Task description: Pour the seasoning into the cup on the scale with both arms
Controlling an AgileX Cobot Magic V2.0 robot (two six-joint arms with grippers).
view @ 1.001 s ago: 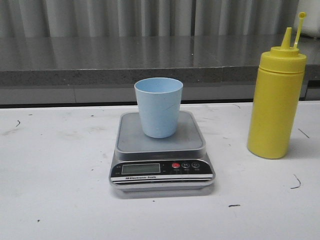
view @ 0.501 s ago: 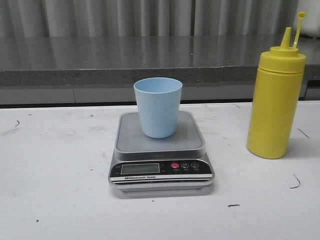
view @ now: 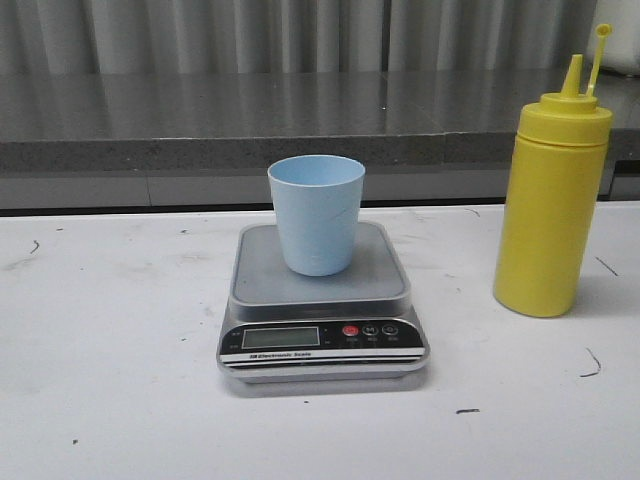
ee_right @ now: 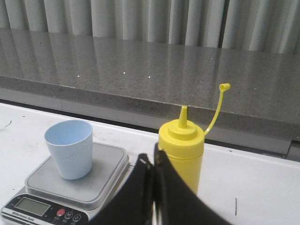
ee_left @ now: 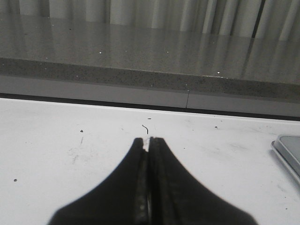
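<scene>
Scale (view: pixel 322 318) slightly shifted, cup (view: pixel 316 213) atop.

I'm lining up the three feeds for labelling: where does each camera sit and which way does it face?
Front: faces forward over the white table at the light blue plastic cup on the silver scale; no arm shows.
Left wrist: behind the shut left gripper, scale corner at the edge.
Right wrist: behind the shut right gripper, facing the yellow squeeze bottle; shares cup, scale, bottle with front.

A white, scuffed bench (view: pixel 120 330) carries a flat silver digital kitchen scale (view: pixel 322 345) near its middle and, well to the right of it, a tall yellow plastic squeeze bottle (view: pixel 552 205) standing upright.
</scene>
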